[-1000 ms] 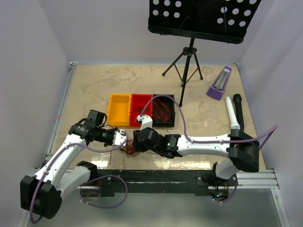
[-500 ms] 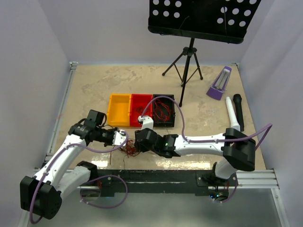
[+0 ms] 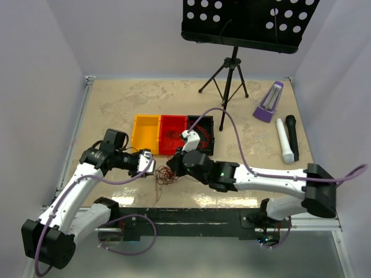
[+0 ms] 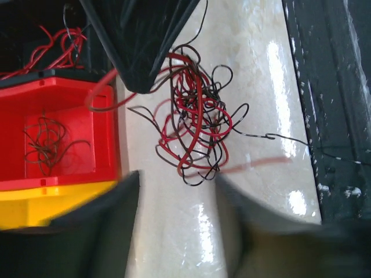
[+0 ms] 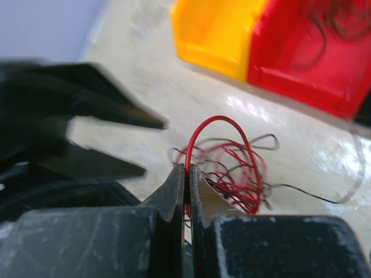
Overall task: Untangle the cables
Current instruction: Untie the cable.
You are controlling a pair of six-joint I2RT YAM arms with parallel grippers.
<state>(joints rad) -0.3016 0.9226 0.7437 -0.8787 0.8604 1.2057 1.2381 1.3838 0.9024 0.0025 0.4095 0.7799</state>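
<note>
Right gripper (image 5: 186, 184) shifted forward, pinching cables (image 5: 229, 171)

1. Yellow bin (image 3: 146, 136), red bin (image 3: 173, 118) and black bin (image 3: 200, 117) touching in a row on the beige table (image 3: 127, 98).
2. Black music stand (image 3: 249, 23) on a tripod, far side.
3. Purple metronome (image 3: 268, 101), far right.
4. White microphone (image 3: 283, 141) lying beside black microphone (image 3: 292, 136), right edge.
</note>
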